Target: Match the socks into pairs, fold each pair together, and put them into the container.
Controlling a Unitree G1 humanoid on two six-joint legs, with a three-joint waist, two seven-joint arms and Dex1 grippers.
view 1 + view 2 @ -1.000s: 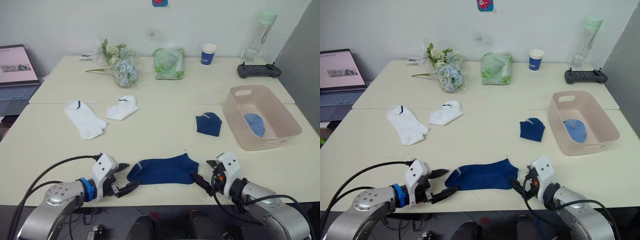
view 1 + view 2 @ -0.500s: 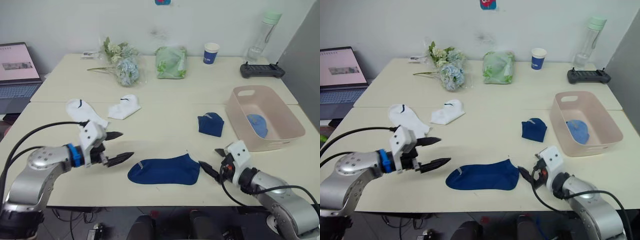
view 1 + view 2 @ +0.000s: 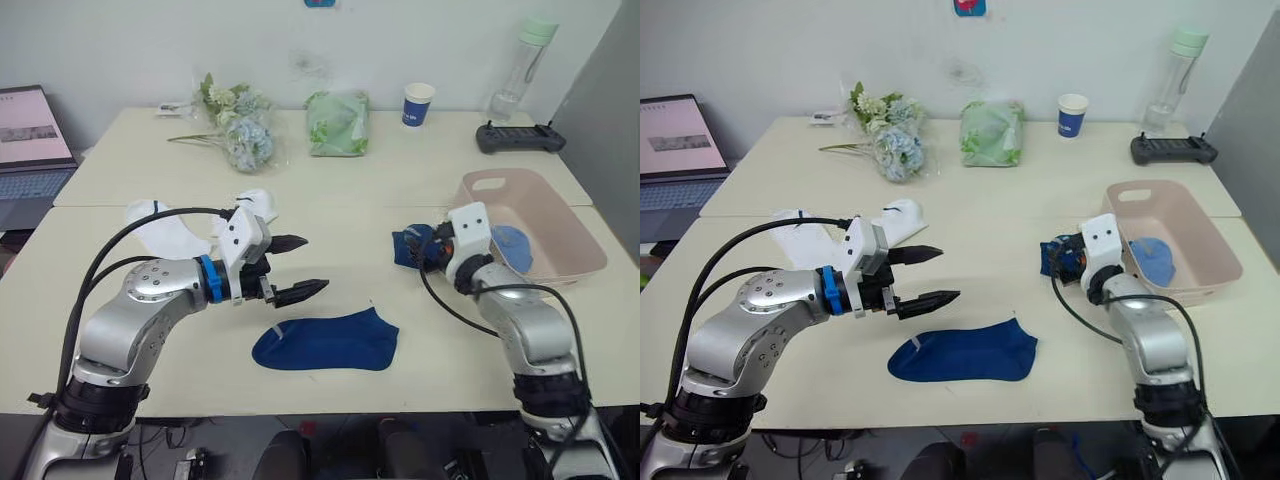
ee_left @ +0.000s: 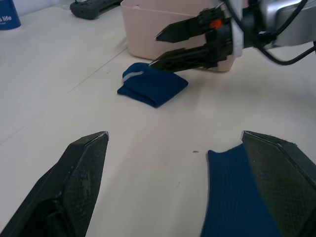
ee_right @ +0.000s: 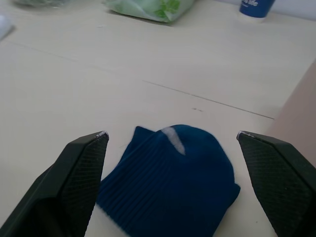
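One navy sock [image 3: 325,340] lies flat near the table's front edge. A second navy sock [image 3: 412,248], folded, lies just left of the pale pink container [image 3: 560,268], which holds a light blue sock bundle [image 3: 512,243]. Two white socks [image 3: 165,228] [image 3: 256,201] lie at the left, partly behind my left arm. My left gripper [image 3: 308,265] hovers open above the table, just beyond the flat navy sock's cuff. My right gripper [image 3: 422,250] is open, and its fingers hover above and just short of the folded navy sock [image 5: 170,173].
Along the far side stand a laptop [image 3: 30,140], a bunch of flowers [image 3: 235,125], a green bag [image 3: 338,125], a blue-and-white paper cup [image 3: 418,105], a bottle [image 3: 520,65] and a black controller [image 3: 520,138].
My left gripper has risen from the front edge and moved forward, to just beyond the flat navy sock's cuff. My right gripper has gone from the front edge up to the folded navy sock beside the container.
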